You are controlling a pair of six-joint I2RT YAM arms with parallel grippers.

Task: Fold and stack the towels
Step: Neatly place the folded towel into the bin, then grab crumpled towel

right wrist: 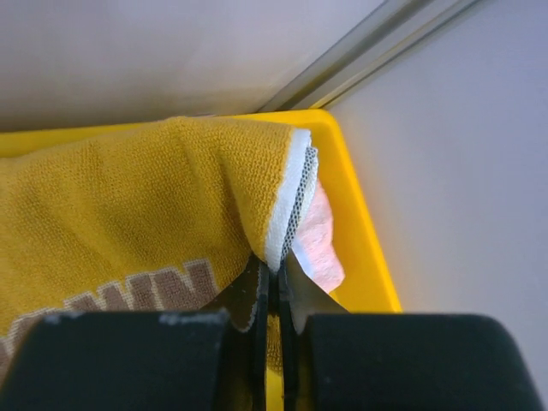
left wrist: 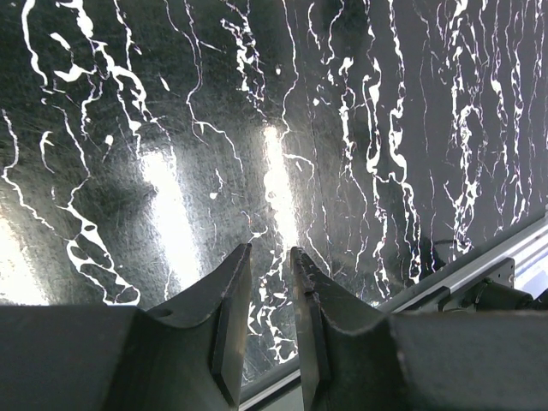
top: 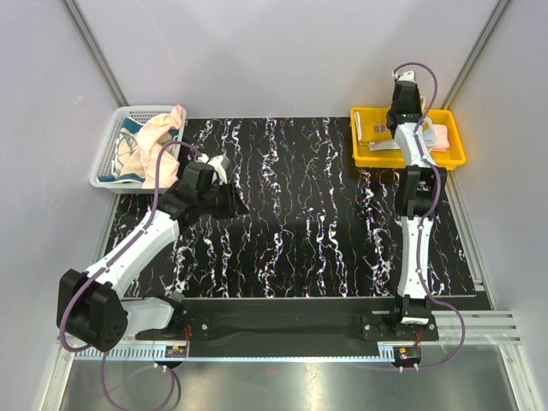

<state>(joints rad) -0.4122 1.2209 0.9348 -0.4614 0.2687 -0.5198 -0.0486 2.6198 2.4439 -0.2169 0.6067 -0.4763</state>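
— What sits at the far corners?
— A white mesh basket (top: 104,158) at ten o'clock and a yellow tray (top: 408,161) at two o'clock.
— And between them?
— A black mat (top: 300,223) veined with white, filling the centre. A metal rail (top: 282,353) runs along six o'clock, and a pale wall (top: 257,51) stands at twelve.

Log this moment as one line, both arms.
left gripper open, empty, over mat | right gripper shut on yellow lettered towel edge in tray, pink towel beside | basket holds towels
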